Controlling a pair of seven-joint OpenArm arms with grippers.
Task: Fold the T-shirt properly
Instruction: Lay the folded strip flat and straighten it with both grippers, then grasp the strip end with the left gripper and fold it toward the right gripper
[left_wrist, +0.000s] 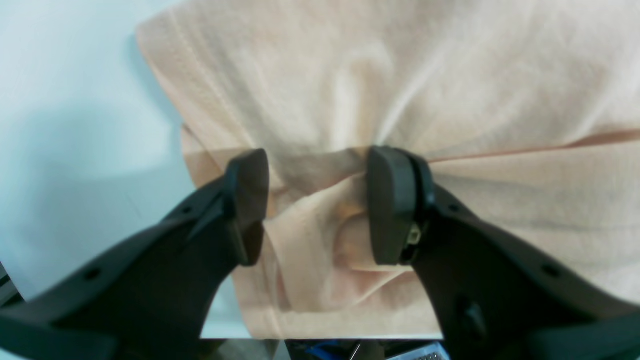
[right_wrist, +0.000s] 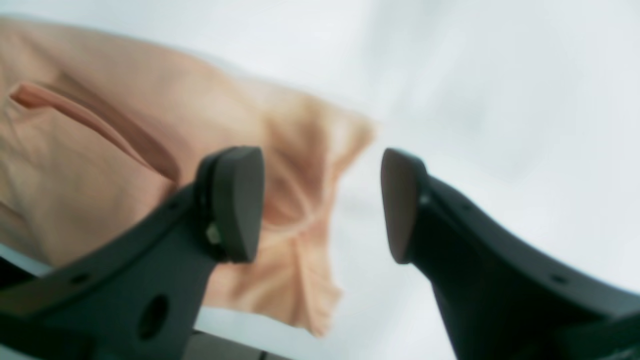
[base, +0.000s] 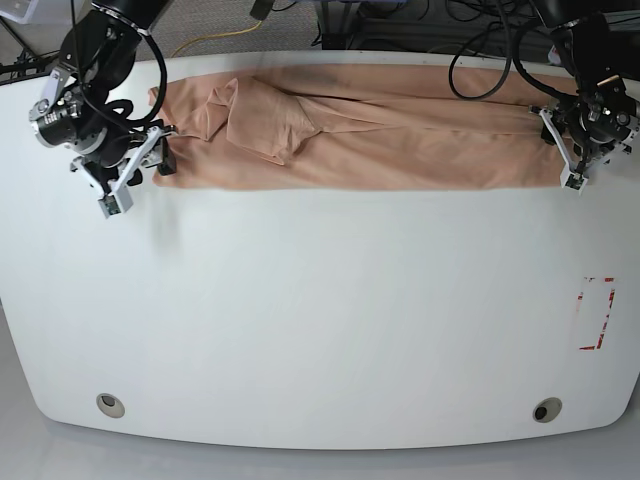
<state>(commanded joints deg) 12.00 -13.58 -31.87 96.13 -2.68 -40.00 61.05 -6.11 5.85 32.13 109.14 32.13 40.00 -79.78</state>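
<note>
Peach T-shirt (base: 380, 140) folded into a long band across the far side of my white tabletop (base: 320, 320), my left tool (left_wrist: 317, 205) spread over bunched cloth at one end, my right tool (right_wrist: 322, 202) spread, straddling the other end's edge.

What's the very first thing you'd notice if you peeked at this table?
A long peach T-shirt lies stretched in a band along the far edge of the white table. A black robot arm sits at each end of it, and the left pincer is open right over a bunched fold of the cloth.
</note>
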